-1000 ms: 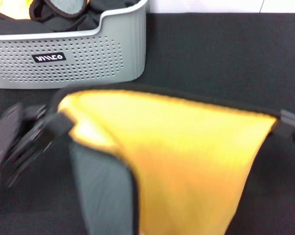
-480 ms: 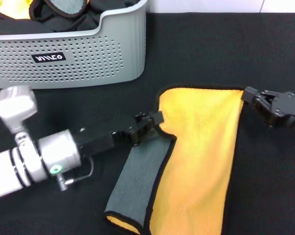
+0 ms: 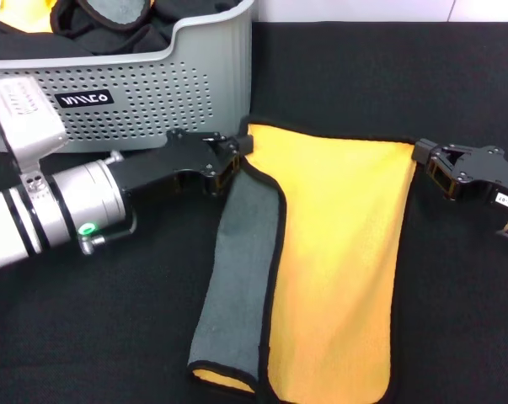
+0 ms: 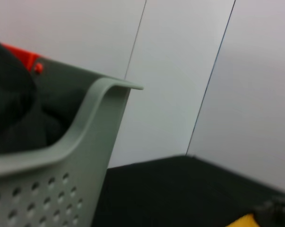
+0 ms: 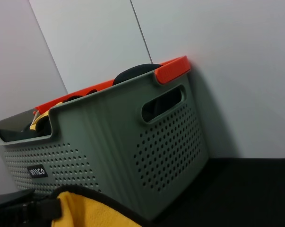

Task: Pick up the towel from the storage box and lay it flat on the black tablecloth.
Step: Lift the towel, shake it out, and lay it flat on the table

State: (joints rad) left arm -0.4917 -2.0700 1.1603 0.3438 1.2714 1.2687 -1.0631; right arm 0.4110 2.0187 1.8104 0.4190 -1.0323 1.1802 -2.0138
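Note:
The towel (image 3: 338, 252) lies on the black tablecloth (image 3: 363, 76), yellow-orange side up. Its left edge is folded over and shows a dark grey strip (image 3: 241, 278). My left gripper (image 3: 234, 151) is shut on the towel's far left corner, just in front of the storage box (image 3: 152, 101). My right gripper (image 3: 422, 154) is shut on the far right corner, low over the cloth. The towel's near edge runs out of the head view. The right wrist view shows the box (image 5: 133, 142) and a yellow corner of the towel (image 5: 85, 210).
Several more yellow and grey cloths (image 3: 110, 17) fill the storage box at the far left. An orange-red rim (image 5: 173, 68) shows behind the box. The box wall (image 4: 62, 156) is close to my left wrist. A pale wall stands behind the table.
The towel went from held up and spread to lying on the cloth. Both grippers have drawn its far corners away from me, the left one up to the box.

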